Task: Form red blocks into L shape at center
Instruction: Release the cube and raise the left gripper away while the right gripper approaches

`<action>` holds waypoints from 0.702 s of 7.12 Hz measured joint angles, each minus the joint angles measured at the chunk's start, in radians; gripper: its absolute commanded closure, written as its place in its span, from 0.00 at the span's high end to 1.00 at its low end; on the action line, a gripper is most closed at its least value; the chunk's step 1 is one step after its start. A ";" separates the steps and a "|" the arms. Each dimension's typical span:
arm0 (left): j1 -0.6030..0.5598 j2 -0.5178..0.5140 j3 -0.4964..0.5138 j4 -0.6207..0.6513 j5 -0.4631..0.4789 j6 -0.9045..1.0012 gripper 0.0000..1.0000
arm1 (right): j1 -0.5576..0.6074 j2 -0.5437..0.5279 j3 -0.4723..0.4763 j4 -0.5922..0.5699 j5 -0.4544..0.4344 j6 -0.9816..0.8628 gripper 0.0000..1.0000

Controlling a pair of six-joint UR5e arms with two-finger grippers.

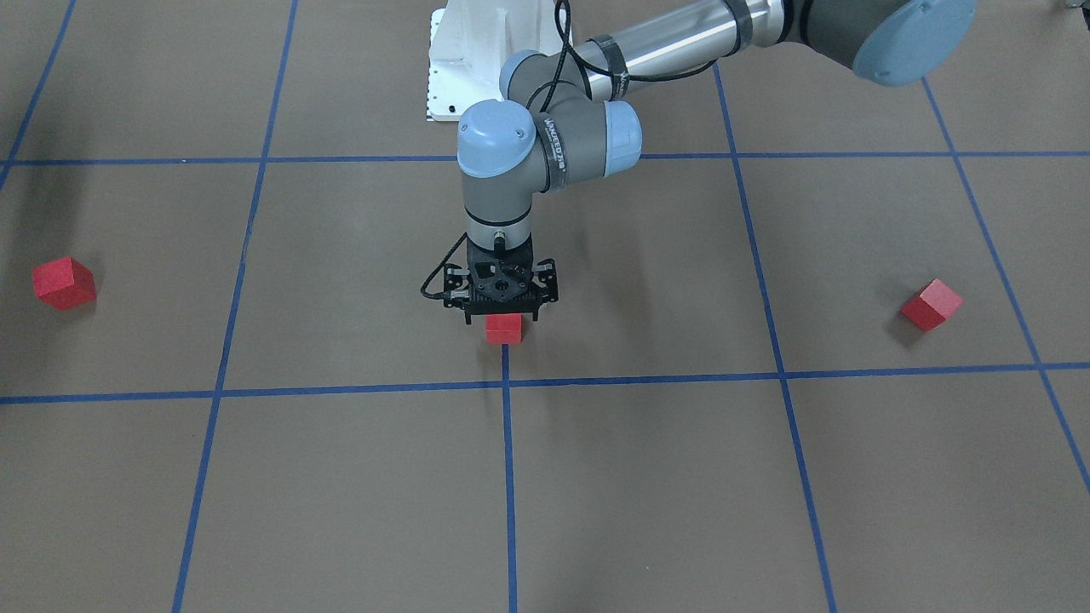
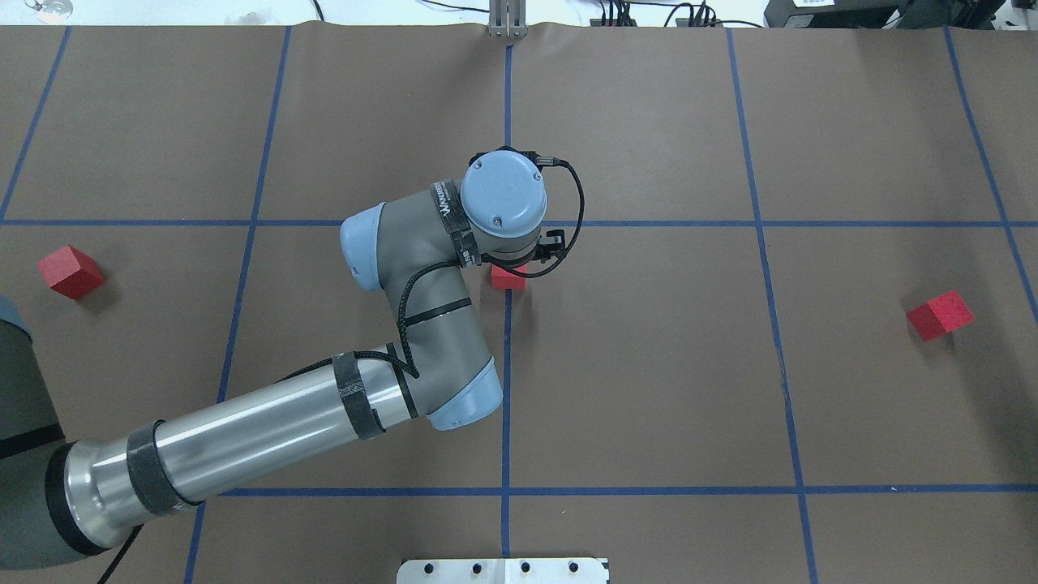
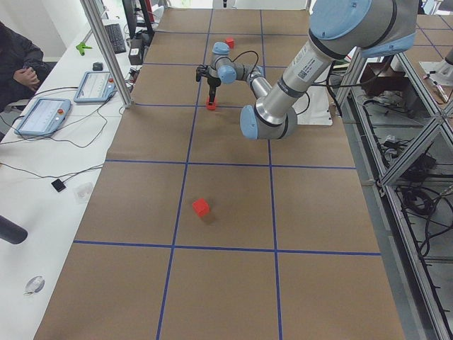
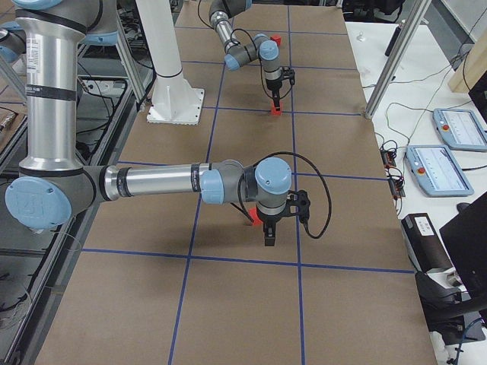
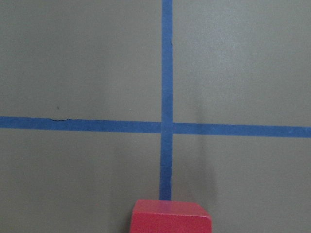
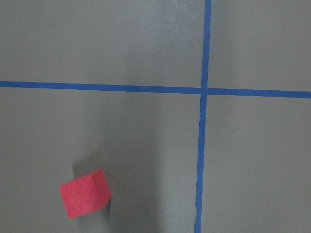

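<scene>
One red block sits at the center, on the vertical blue line just above its crossing. My left gripper hangs straight over it, open, its fingertips wider apart than the block. A second red block lies far out on my right side. A third red block lies far out on my left. My right gripper shows only in the exterior right view, raised over the near block; I cannot tell whether it is open or shut.
The white robot base plate sits at my edge of the table. Blue tape lines grid the brown surface. Tablets and cables lie on the white bench, where a person sits.
</scene>
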State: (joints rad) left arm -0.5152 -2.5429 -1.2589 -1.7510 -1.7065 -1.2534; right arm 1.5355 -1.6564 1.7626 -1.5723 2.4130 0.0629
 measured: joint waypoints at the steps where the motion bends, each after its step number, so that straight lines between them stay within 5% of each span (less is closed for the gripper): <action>1: -0.014 0.001 -0.019 0.004 -0.003 0.004 0.99 | -0.001 0.001 0.003 0.000 -0.001 0.000 0.99; 5: -0.098 0.058 -0.156 0.055 -0.079 0.033 0.99 | -0.035 0.069 0.052 0.027 -0.002 0.005 0.99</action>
State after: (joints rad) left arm -0.6137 -2.4847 -1.4152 -1.6963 -1.7851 -1.2202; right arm 1.5001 -1.5875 1.8150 -1.5450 2.4112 0.0681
